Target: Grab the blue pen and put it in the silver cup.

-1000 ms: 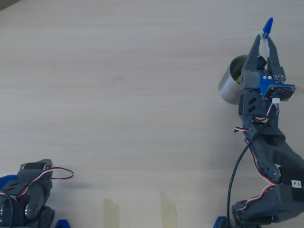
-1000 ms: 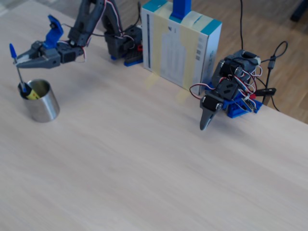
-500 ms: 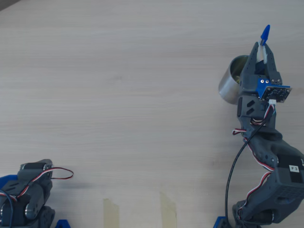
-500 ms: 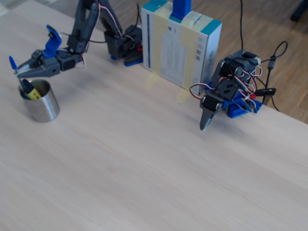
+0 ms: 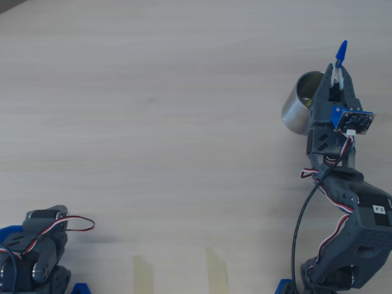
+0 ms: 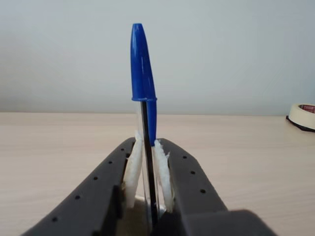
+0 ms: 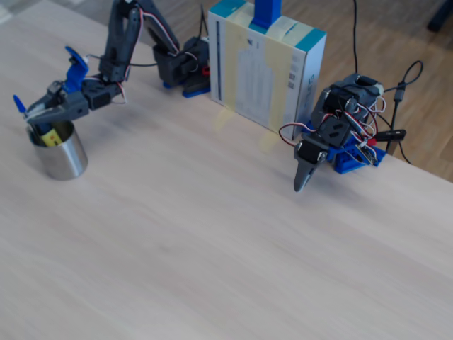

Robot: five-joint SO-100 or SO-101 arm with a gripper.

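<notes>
The arm reaches out across the pale wooden table point(image 7: 212, 234) with its gripper point(image 5: 336, 68) poised over the silver cup point(image 5: 298, 111). The jaws are closed down to the width of the blue pen point(image 6: 143, 93) and have it pinched between their white pads point(image 6: 132, 169) — the wrist view shows the barrel standing upright in the gap, blue cap and clip well clear above the fingertips. From overhead the cap point(image 5: 340, 52) pokes out past the gripper's tip, just beyond the cup's far rim. In the fixed view the gripper point(image 7: 34, 112) sits low, almost on the rim of the cup point(image 7: 61, 154), and something yellow point(image 7: 47, 137) shows inside the cup. The pen's lower end is hidden behind the jaws, so I cannot tell how deep it goes in.

A white and teal box point(image 7: 265, 67) stands on the table's far side, with a second, folded arm point(image 7: 333, 138) beside it — well away from the cup.
</notes>
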